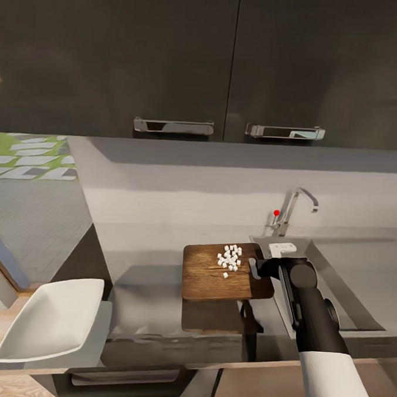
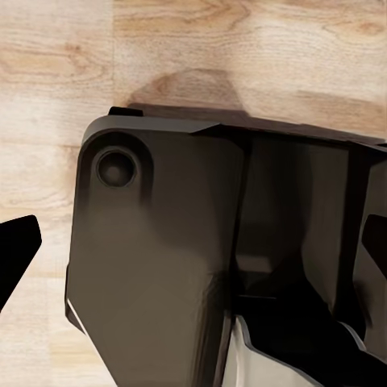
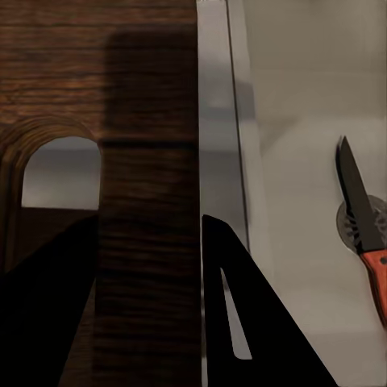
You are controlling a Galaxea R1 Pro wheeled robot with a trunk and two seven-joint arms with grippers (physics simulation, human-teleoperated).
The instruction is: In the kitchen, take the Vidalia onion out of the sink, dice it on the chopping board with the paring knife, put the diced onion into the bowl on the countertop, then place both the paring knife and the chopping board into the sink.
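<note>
Over the countertop point(image 1: 153, 260), right claw point(image 1: 258, 267) clenched on the chopping board's point(image 1: 208, 278) handle end, arm outstretched.

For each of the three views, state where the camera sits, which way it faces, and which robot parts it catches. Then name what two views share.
Head view: from the robot's head, facing forward and down over the countertop, bowl, sink and chopping board; the right arm reaches to the board's handle end.
Left wrist view: on the left arm, facing a wooden floor; a dark robot part blocks much of it.
Right wrist view: on the right arm, looking along the right gripper, whose fingers straddle the board's edge; the paring knife lies in the sink.
Shared: head and right wrist views both show the board and sink.
</note>
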